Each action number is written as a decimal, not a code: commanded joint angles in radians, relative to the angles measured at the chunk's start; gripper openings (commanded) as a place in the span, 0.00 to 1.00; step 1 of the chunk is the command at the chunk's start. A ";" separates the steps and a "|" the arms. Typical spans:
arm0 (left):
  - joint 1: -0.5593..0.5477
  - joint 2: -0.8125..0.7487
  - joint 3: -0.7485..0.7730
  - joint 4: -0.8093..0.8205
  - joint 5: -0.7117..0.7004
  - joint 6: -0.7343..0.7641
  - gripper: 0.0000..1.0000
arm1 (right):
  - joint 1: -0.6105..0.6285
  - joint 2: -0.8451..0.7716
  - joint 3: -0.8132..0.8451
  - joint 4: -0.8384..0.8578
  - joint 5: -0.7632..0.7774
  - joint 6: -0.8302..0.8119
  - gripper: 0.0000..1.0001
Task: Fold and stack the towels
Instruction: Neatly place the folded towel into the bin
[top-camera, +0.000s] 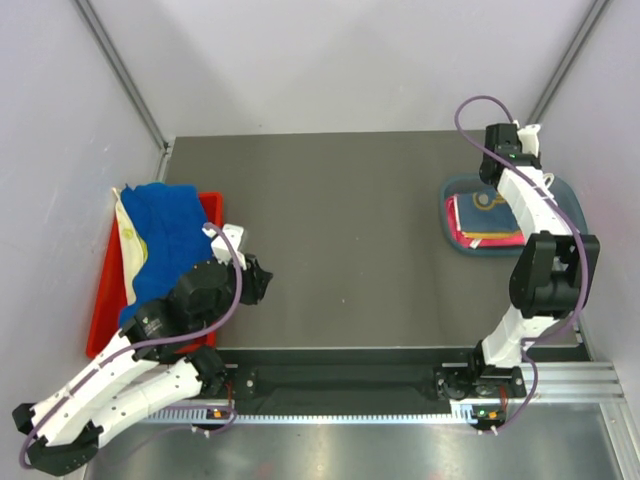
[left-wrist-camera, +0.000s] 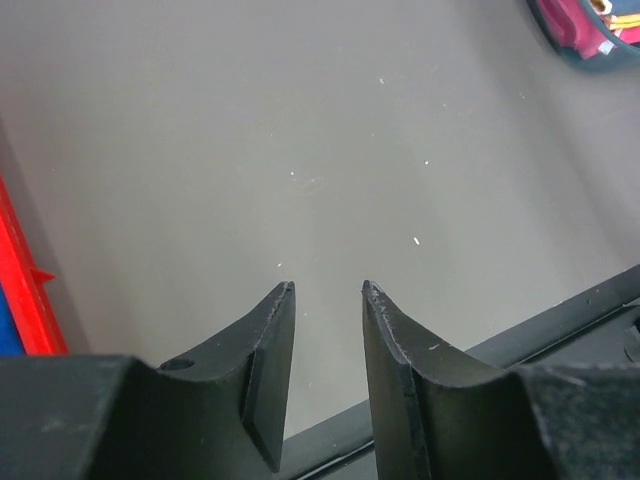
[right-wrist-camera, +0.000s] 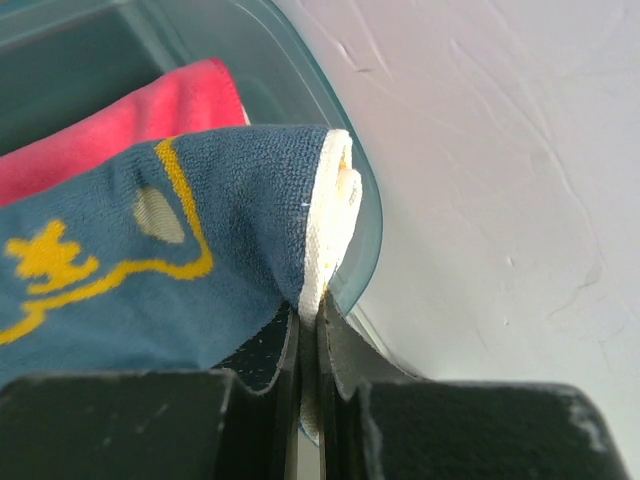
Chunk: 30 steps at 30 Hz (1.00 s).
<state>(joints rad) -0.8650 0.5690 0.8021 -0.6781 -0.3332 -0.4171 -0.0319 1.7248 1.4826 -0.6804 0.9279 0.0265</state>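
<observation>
Nearest, the left gripper (left-wrist-camera: 328, 290) hangs high over the bare grey table (top-camera: 350, 250) by its near edge, jaws parted and nothing between them. Just to its left sits the red tray (top-camera: 100, 320), where a royal blue towel (top-camera: 165, 240) lies rumpled over a cream towel (top-camera: 128, 250), both unfolded. Well apart, at the far right, the right gripper (right-wrist-camera: 308, 320) is pinched tight on the pale hem of a navy-backed towel (right-wrist-camera: 150, 260), which lies folded over a hot pink towel (right-wrist-camera: 120, 120) inside the teal bin (right-wrist-camera: 360, 200). The pinched hem rides up against the bin's rim, close to the wall.

This looks like the setting-down of a folded towel onto the stack. To do it well, the right arm should draw the hem inward and down until it sits clear of the rim, then release without dragging, so the fold stays flat. The left gripper is well placed to take the blue towel by a corner next
</observation>
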 joint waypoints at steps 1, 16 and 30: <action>-0.017 -0.018 -0.001 0.005 -0.030 -0.008 0.39 | -0.023 0.025 0.053 0.036 0.034 -0.014 0.00; -0.040 -0.024 -0.003 0.002 -0.056 -0.014 0.39 | -0.037 0.072 0.114 -0.057 -0.118 0.173 0.93; -0.042 0.019 -0.001 -0.001 -0.072 -0.015 0.40 | 0.139 -0.316 -0.203 0.142 -0.408 0.303 1.00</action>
<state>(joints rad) -0.9028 0.5705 0.7979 -0.6834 -0.3843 -0.4217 0.0261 1.4982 1.3392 -0.6525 0.6136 0.2840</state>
